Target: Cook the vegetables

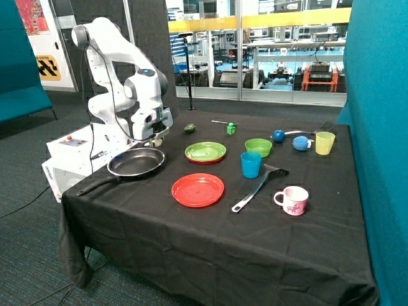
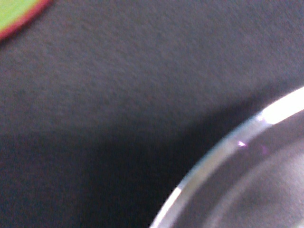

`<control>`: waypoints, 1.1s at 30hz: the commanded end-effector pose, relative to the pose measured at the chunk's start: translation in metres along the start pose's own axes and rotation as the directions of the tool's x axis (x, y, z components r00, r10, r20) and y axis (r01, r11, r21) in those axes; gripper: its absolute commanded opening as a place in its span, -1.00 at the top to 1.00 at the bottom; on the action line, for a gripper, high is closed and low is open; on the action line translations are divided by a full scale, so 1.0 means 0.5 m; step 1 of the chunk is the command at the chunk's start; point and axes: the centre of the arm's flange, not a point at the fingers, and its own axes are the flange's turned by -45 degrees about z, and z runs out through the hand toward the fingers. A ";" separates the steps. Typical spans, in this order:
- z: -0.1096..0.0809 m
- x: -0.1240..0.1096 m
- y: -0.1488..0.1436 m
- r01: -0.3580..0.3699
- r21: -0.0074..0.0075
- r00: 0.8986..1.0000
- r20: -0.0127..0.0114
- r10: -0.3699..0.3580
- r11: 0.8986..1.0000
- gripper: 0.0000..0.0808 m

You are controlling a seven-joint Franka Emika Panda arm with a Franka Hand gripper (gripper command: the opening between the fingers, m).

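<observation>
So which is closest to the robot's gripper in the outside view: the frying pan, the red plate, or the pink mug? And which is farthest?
From the gripper, nearest first:
1. Frying pan, right under the gripper at the table's robot end.
2. Red plate, in the middle, toward the front edge.
3. Pink mug, farthest, beyond the spatula near the front.

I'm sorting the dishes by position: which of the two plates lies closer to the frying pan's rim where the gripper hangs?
The green plate with the red rim, beside the frying pan and gripper. The plain red plate sits nearer the table's front edge.
</observation>
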 end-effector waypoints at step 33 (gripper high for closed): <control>0.086 -0.066 0.047 0.007 -0.001 1.000 0.002 -0.007 1.000 0.27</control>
